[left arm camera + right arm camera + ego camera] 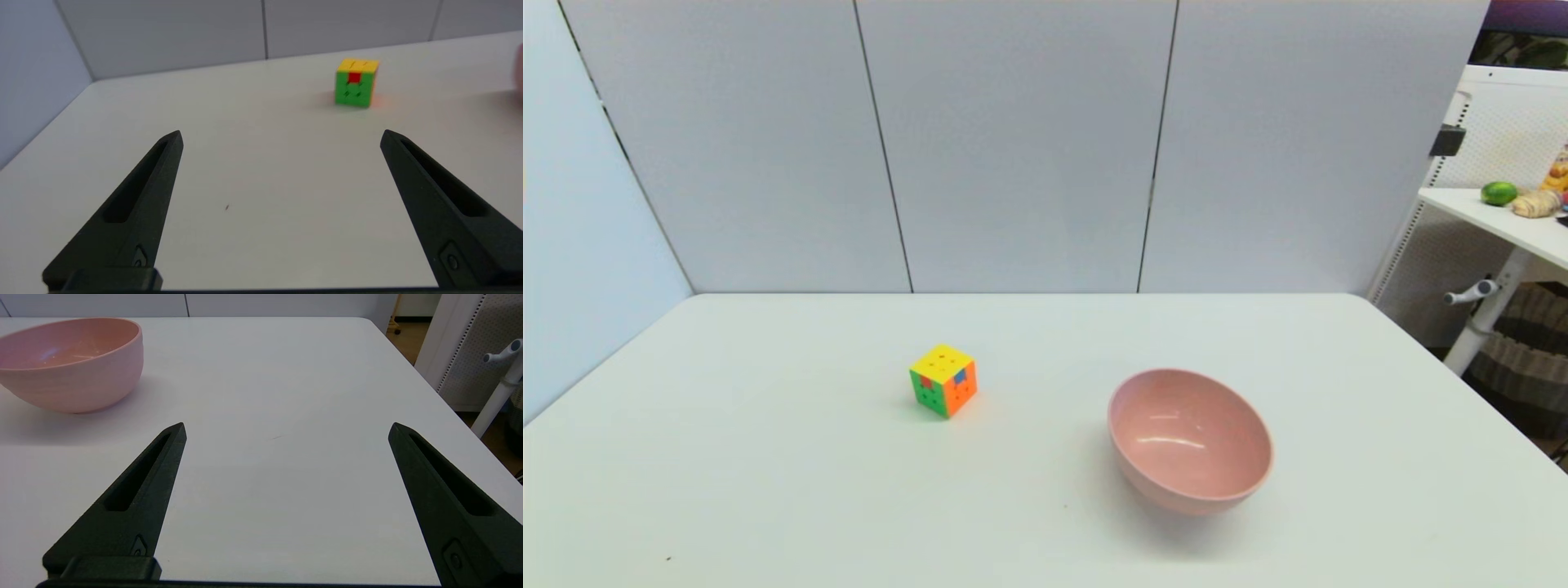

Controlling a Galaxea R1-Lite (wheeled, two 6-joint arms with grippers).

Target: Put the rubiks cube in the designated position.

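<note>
So the whole thing comes down to where the rubiks cube (943,380) sits relative to the two arms: it's on the robot's left half of the white table (768,490), well apart from the pink bowl (1189,441) over on the right. In the left wrist view the cube (356,83) is out ahead of the left gripper (282,136) and off toward one finger's side, not centred in the gap, with a clear stretch of table between. Those fingers are spread wide with nothing in them. The right gripper (286,430) is also wide apart and empty, sitting near the bowl (73,363), and its camera doesn't see the cube at all.

My read: left arm is the nearer one, and it needs a sideways correction before going forward. A cube has no long axis (handy), but it's turned corner-on to the head camera, while the left wrist faces the green side nearly square.

Surface is plain, flat and smooth. Grey panel walls close in the back and left; a side table with bits of produce stands off to the right.
</note>
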